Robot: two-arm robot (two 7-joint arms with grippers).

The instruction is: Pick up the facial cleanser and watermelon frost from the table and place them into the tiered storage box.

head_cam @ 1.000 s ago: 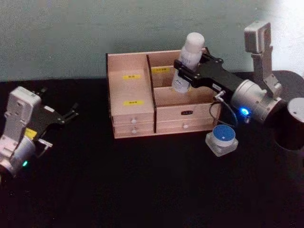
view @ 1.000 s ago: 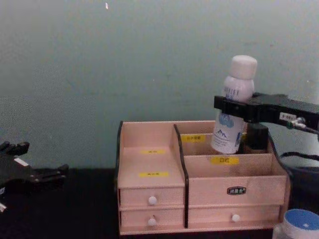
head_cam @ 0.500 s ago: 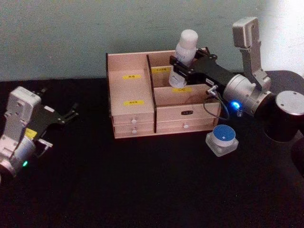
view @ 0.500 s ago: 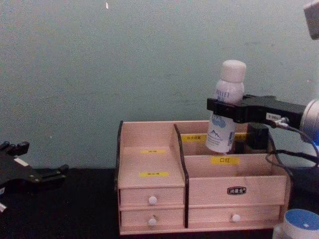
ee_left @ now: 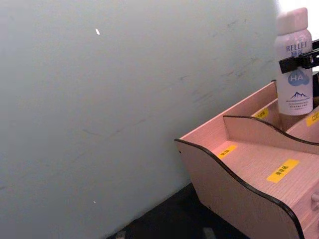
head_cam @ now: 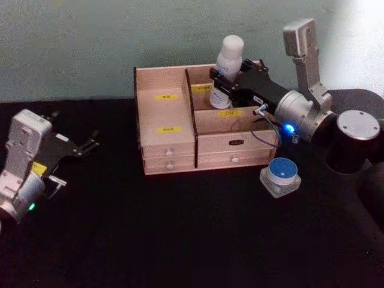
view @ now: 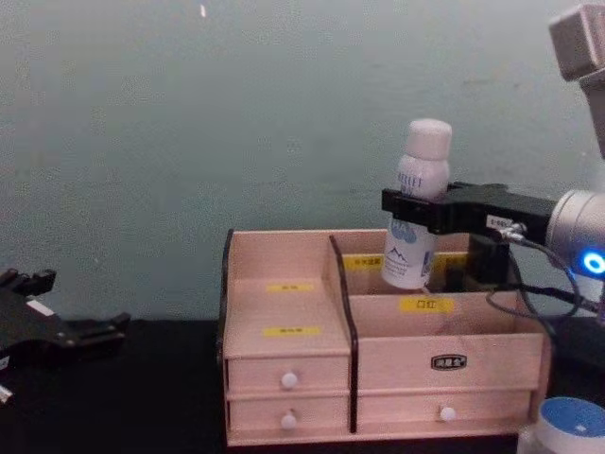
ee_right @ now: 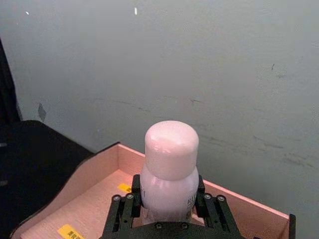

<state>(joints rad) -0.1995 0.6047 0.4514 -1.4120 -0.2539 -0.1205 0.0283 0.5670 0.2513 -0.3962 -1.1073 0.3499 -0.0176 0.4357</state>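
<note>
The facial cleanser (head_cam: 227,63), a white bottle with a rounded cap, hangs upright with its base dipping into the back right compartment of the tiered storage box (head_cam: 165,120). My right gripper (head_cam: 225,84) is shut on the bottle's middle, seen from the side in the chest view (view: 411,210). In the right wrist view the cleanser's cap (ee_right: 171,143) sits just above the fingers (ee_right: 124,206). The watermelon frost (head_cam: 279,175), a small square jar with a blue lid, rests on the table by the box's front right corner. My left gripper (head_cam: 93,141) is parked open at the far left.
The black table (head_cam: 180,234) spreads in front of the box. A pale green wall (view: 189,113) stands close behind the box. The left compartments (ee_left: 259,167) carry yellow labels, and two rows of white-knobbed drawers (view: 288,380) face me.
My right gripper has carried the cleanser leftward and down, from above the box's right side to the back right compartment. The left arm has not moved.
</note>
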